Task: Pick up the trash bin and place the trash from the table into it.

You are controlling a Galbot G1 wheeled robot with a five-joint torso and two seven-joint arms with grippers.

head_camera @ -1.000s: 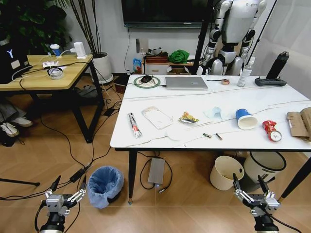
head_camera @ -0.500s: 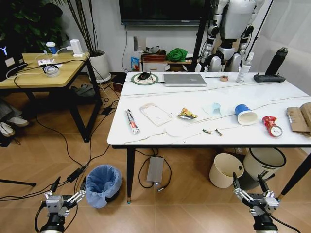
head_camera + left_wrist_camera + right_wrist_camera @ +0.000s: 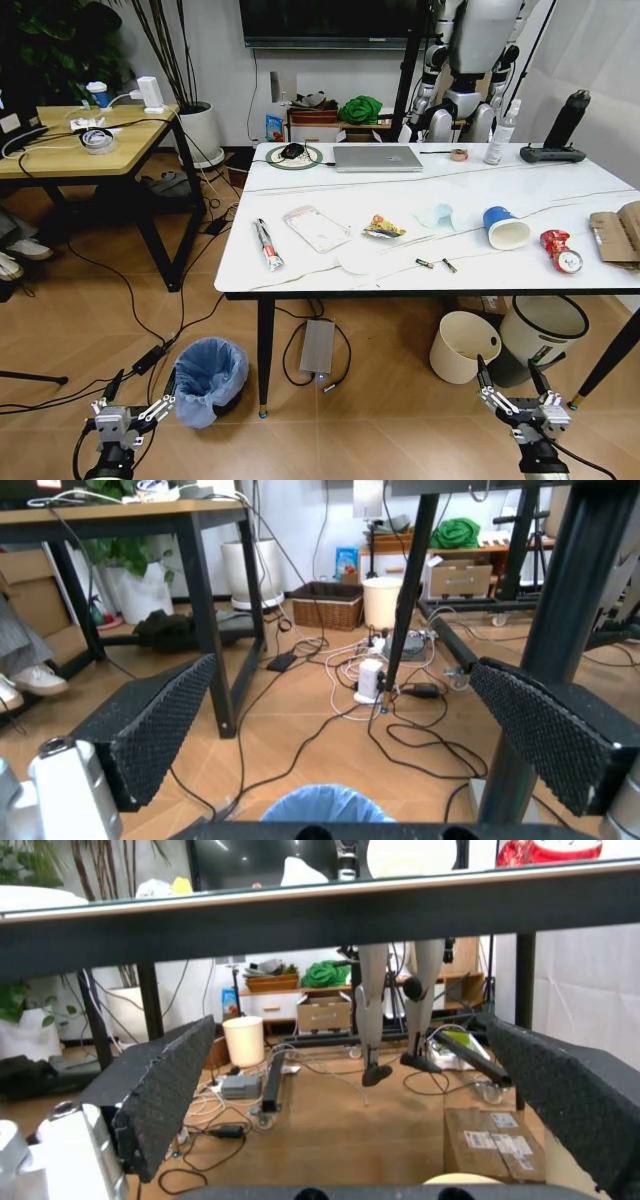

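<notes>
My view has come slightly closer to the marble-look worktop (image 3: 300, 268); both my left claw (image 3: 133, 400) and right claw (image 3: 509, 385) stay spread, low above the floor.

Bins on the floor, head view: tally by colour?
Light-blue-lined trash bin: 1
Cream bucket: 1
White bin with black rim: 1
Total: 3
</notes>
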